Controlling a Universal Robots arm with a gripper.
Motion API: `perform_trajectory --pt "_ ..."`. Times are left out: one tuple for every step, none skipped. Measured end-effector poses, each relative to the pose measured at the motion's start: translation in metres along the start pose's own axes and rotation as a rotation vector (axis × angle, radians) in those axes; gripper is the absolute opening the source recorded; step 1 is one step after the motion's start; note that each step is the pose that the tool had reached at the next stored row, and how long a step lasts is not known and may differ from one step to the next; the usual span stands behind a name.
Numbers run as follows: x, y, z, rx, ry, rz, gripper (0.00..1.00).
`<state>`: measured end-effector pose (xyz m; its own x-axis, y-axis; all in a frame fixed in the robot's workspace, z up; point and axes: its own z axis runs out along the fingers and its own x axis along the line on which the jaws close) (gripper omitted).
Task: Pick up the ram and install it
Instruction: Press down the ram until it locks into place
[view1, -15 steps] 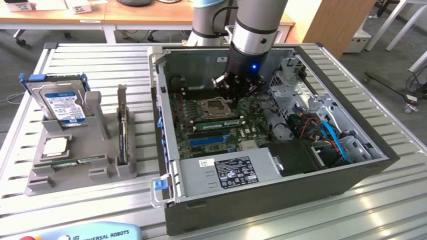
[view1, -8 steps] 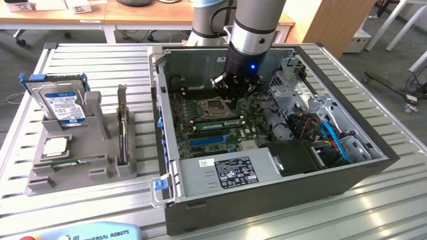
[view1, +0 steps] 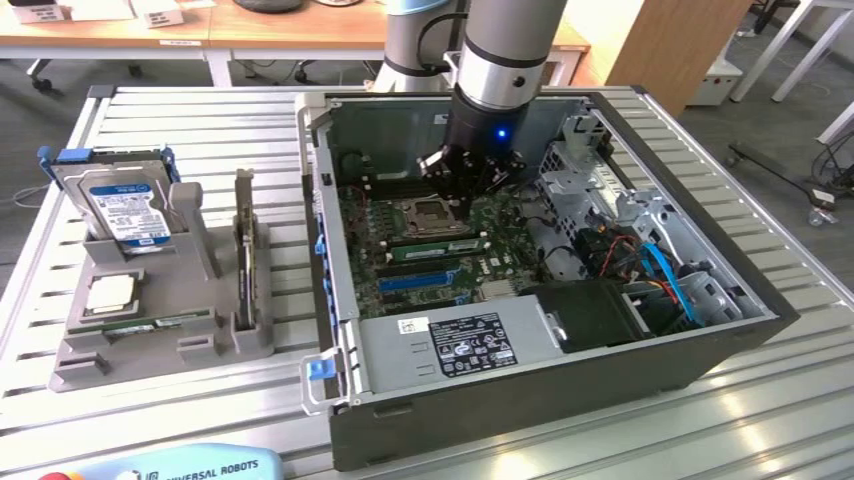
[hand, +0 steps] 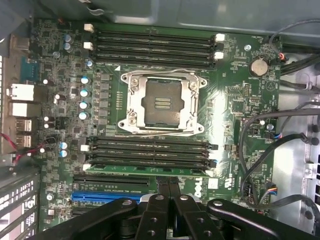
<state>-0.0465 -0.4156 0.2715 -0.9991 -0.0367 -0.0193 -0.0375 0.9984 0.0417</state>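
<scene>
The ram is a long green stick lying in the memory slot furthest from the empty processor socket, on the side nearer my gripper. In the exterior view the ram shows as a green strip beside the socket inside the open computer case. My gripper is shut, its two fingers pressed together with nothing between them, and the tips are above the board, short of the stick and to the right of its middle. They do not touch it. From outside, the gripper hangs over the motherboard.
A grey holder at the exterior view's left carries a hard drive, a square processor chip and an upright card. Cables and the drive cage crowd the case beside the board. Several more memory slots lie beyond the socket.
</scene>
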Motion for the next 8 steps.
perform_trajectory --pt "0.0015 0.0 -0.0001 0.0001 -0.0004 0.0 0.1" --pt "0.0031 0.0001 -0.0001 0.0001 -0.0008 0.001 0.1" --pt "0.0047 0.0001 -0.0001 0.0002 -0.0011 0.001 0.1" --pt "0.0064 0.0002 -0.0002 0.0003 -0.0017 0.002 0.1" --pt "0.0073 0.0003 -0.0002 0.0003 -0.0021 0.002 0.1" --pt "0.0074 0.0003 -0.0002 0.0003 -0.0022 0.002 0.1" --pt "0.0074 0.0003 -0.0002 0.0003 -0.0022 0.002 0.1" --pt "0.0074 0.0003 -0.0002 0.0003 -0.0023 0.003 0.1"
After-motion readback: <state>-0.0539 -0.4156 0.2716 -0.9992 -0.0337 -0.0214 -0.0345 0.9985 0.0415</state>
